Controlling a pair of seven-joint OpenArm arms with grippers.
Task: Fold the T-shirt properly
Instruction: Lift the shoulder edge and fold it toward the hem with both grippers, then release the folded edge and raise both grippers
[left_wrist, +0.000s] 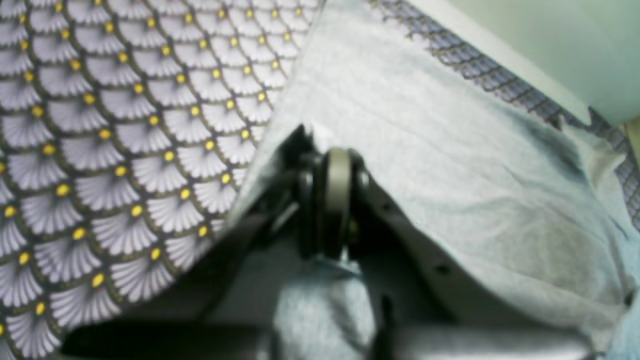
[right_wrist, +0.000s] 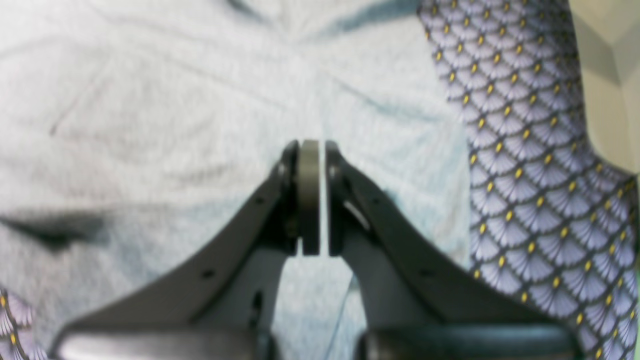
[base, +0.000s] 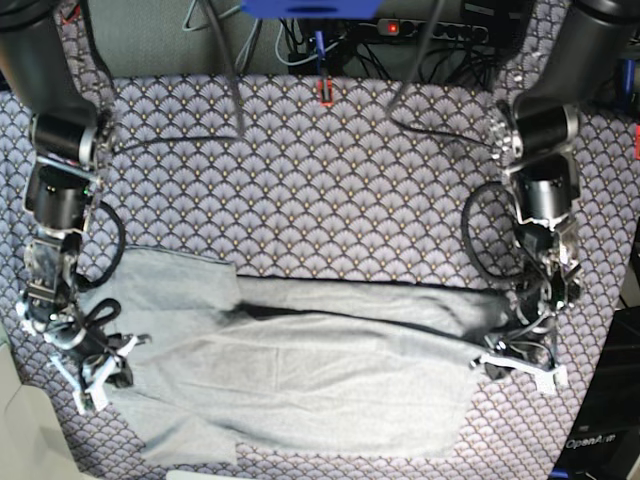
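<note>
Both hands, left hand (left_wrist: 332, 200) and right hand (right_wrist: 310, 197), pinch opposite T-shirt (base: 300, 370) ends.

T-shirt (base: 300, 380) lies spread flat, partly folded lengthwise, on scallop-patterned cloth (base: 320, 180) covering the table. Left gripper (base: 520, 362) at its right edge, right gripper (base: 92, 372) at its left edge.

Even, diffuse light is seen throughout; both wrist views are rendered soft and blurred, most at the near hand parts, while the base view is sharper, with faint shadows in cloth folds
</note>
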